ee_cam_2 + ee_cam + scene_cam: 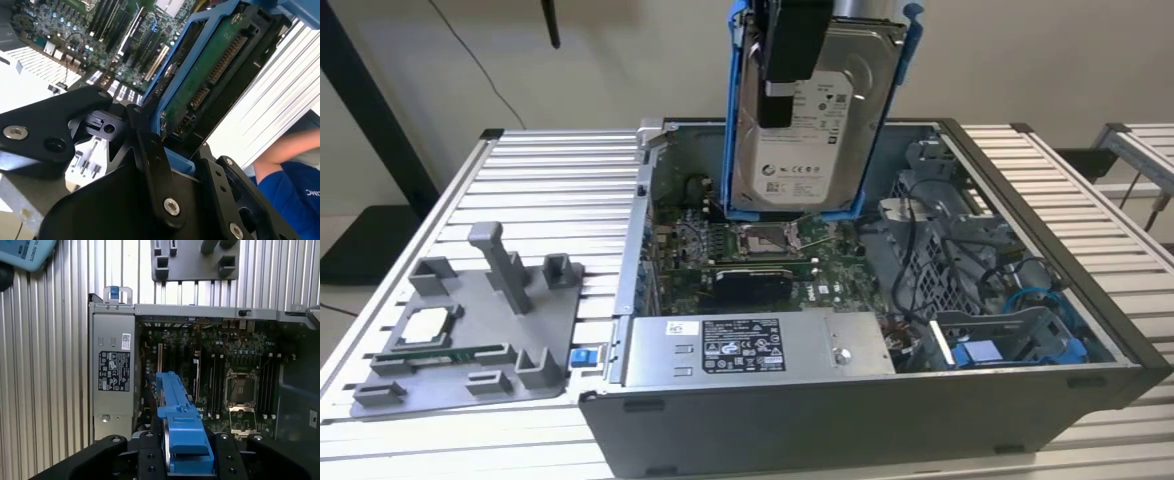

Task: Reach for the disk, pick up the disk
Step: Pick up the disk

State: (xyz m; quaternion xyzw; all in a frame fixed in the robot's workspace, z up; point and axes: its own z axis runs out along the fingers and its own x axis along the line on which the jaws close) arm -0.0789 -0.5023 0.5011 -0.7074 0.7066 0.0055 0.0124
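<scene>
**Disk held aloft over open computer case**

- Disk (pixel 811 120): silver-grey drive, white label facing out, blue rails (pixel 736 120) on both sides; hangs upright above the computer case (pixel 881 400), clear of its motherboard (pixel 761 250).
- Gripper (pixel 186 460): black fingers (pixel 150 155) clamped on the disk's upper end; circuit side of the drive seen in the second wrist view.
- Power supply (pixel 754 345): grey box along the case's near wall.
- Grey fixture tray (pixel 467 320): on the slatted table (pixel 547 180), beside the case toward the exterior view's left.
- Person's arm (pixel 285 150), blue sleeve: beyond the table edge.
</scene>
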